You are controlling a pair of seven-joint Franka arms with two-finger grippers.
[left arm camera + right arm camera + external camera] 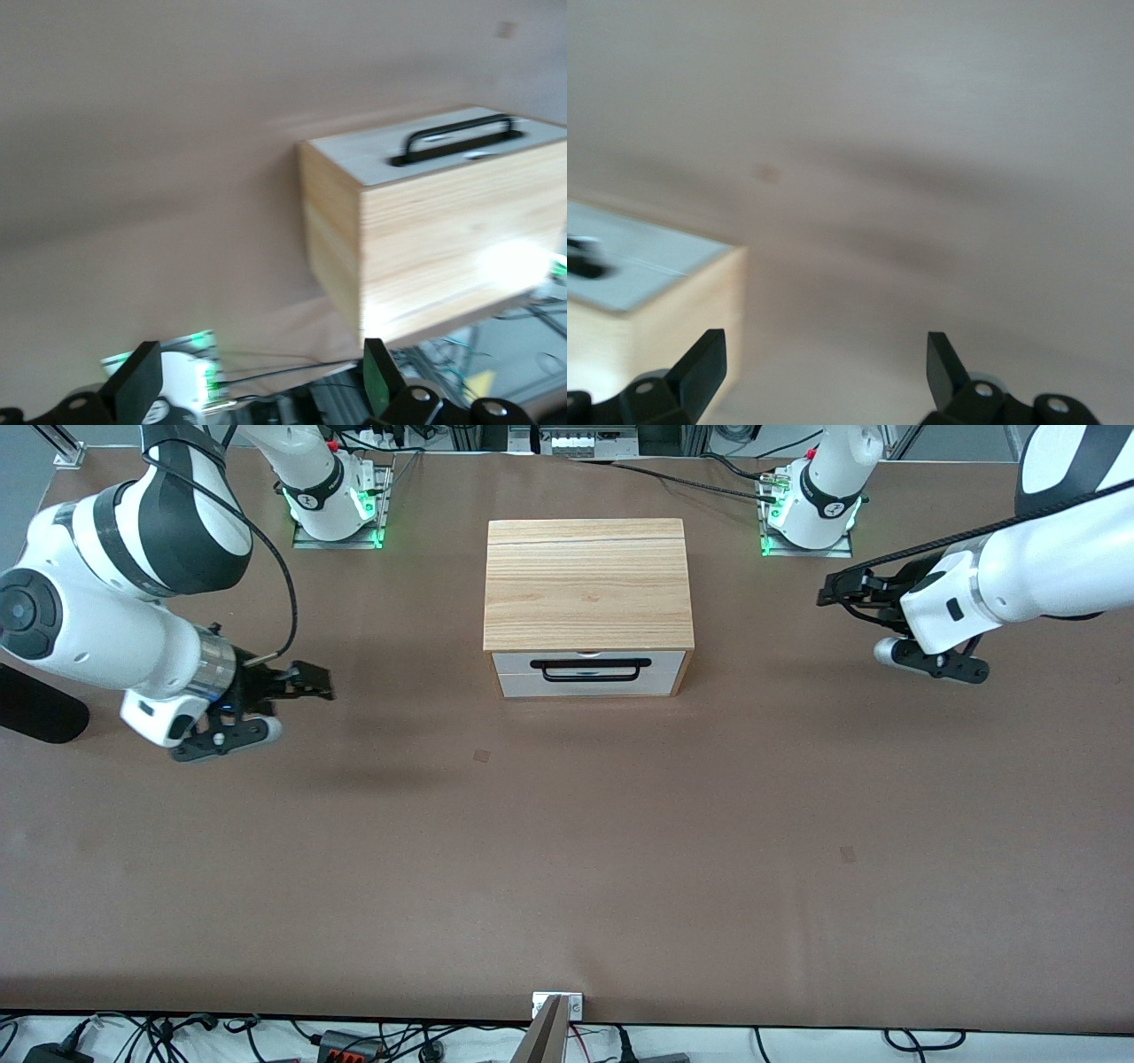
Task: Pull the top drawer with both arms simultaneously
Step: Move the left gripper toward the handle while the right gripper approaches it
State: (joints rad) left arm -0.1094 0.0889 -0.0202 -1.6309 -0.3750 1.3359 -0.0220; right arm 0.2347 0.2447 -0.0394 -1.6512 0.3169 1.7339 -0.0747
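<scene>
The top drawer [664, 662] is closed in the light wood cabinet [587, 584] at mid-table; its white front bears a long black bar handle [591, 670]. My left gripper [826, 593] hangs open and empty over the table toward the left arm's end, apart from the cabinet. My right gripper [319, 683] hangs open and empty over the table toward the right arm's end, also apart from it. The left wrist view shows open fingers [140, 379] and the drawer front [372, 161] with its handle [456, 139]. The right wrist view shows open fingers [702, 361] and a corner of the drawer front [647, 261].
A lower white drawer front [589, 685] sits under the top drawer. The arm bases [332, 500] [811, 509] stand at the table's edge farthest from the front camera. A small metal bracket [557, 1005] sits at the nearest edge. Brown table [567, 850] spreads in front of the drawers.
</scene>
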